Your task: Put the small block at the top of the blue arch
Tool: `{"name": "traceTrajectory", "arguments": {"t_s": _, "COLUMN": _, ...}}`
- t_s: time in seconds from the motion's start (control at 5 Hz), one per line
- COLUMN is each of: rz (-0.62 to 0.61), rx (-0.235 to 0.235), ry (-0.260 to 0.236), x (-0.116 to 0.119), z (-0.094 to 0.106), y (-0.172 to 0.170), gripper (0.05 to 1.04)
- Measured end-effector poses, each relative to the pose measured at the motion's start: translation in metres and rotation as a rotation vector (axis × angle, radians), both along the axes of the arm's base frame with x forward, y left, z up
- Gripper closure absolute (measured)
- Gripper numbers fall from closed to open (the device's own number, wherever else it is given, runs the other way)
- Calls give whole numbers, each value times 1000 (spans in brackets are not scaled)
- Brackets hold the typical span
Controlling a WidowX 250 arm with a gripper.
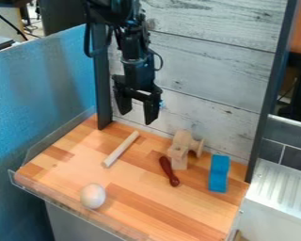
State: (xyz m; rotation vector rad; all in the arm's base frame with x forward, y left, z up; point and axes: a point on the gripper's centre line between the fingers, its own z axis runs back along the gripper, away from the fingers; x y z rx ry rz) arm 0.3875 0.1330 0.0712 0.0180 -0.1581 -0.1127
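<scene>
- Two black fingers [152,109] hang spread apart on the gripper [137,117], pointing down over the back of the table [131,181], with air between them!
- Below and to the right, pale, smooth wooden pieces [183,139] bunch together, rounded and knobbed; the squarish one in front looks like the small block [176,152], though its edges are hard to separate from its neighbours.
- Right of that group, near but apart, comes the blue arch [219,174], bright and solid, its sides curving in at the middle.
- Over on the left lies a pale round stick [121,149], slanting across striped, butcher-block wood.
- Down front, a whitish, egg-like ball [92,196] sits near the clear rim [65,203] edging the tabletop.
- Crowding the block, a glossy dark-red handle [169,171] lies just beside it, while the whitewashed, grainy plank wall [209,75] rises close behind!
</scene>
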Motion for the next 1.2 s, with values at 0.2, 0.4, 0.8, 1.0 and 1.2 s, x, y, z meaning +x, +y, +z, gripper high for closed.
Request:
{"name": "traceTrajectory", "arguments": {"t_s": 0.2, "rz": -1, "rx": 13, "ry": -13, "x": 4, "z": -2, "y": -2, "gripper": 83}}
{"name": "traceTrajectory", "arguments": {"t_s": 0.4, "rz": 3, "rx": 7, "ry": 15, "x": 10, "z": -18, "y": -6, "gripper": 84}}
{"name": "traceTrajectory", "arguments": {"t_s": 0.8, "rz": 9, "rx": 0, "ry": 61, "x": 18, "z": -47, "y": -19, "gripper": 84}}
{"name": "traceTrajectory", "arguments": {"t_s": 1.0, "rz": 6, "rx": 2, "ry": 63, "x": 22, "z": -51, "y": -28, "gripper": 83}}
{"name": "traceTrajectory", "arguments": {"t_s": 1.2, "rz": 3, "rx": 17, "ry": 51, "x": 27, "z": -54, "y": -37, "gripper": 84}}
